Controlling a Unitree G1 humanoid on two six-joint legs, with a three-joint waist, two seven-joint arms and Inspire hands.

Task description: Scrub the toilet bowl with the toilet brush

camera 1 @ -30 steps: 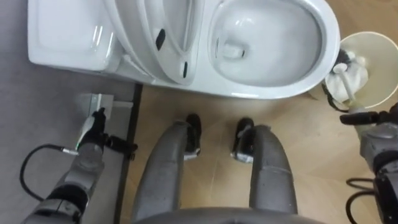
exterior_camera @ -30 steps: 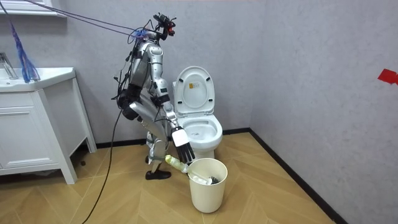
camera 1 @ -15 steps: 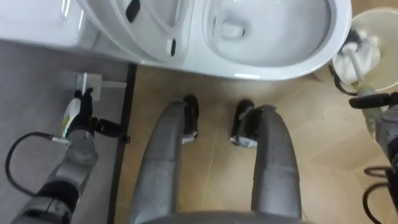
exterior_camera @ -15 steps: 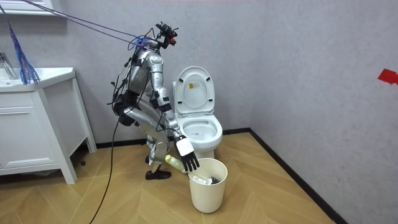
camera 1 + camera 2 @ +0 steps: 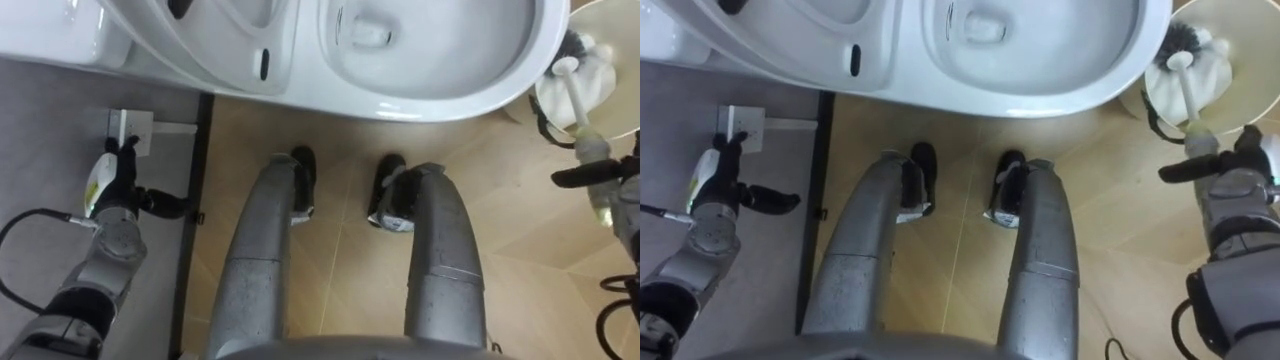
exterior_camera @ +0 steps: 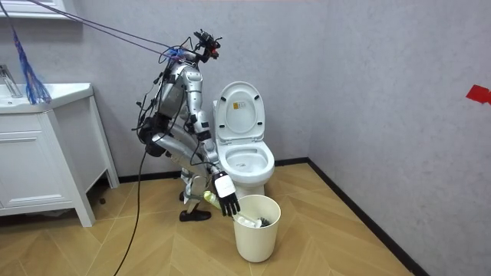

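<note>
Robot stands bent forward at the toilet (image 6: pixel 244 157), seat and lid up, feet on the wood floor just short of the bowl. A cream bin (image 6: pixel 255 228) sits just beside the bowl, on the robot's right. The toilet brush (image 5: pixel 1185 95) stands in the bin, dark head inside, white handle leaning out toward the right hand (image 5: pixel 1235 180). We read that hand as open: fingers straight and hanging at the bin's rim, thumb out across the top of the handle's grip, not wrapped round it. Whether it touches the handle we cannot tell. Left hand (image 5: pixel 108 185) hangs low on the tank side, fingers loose, holding nothing.
</note>
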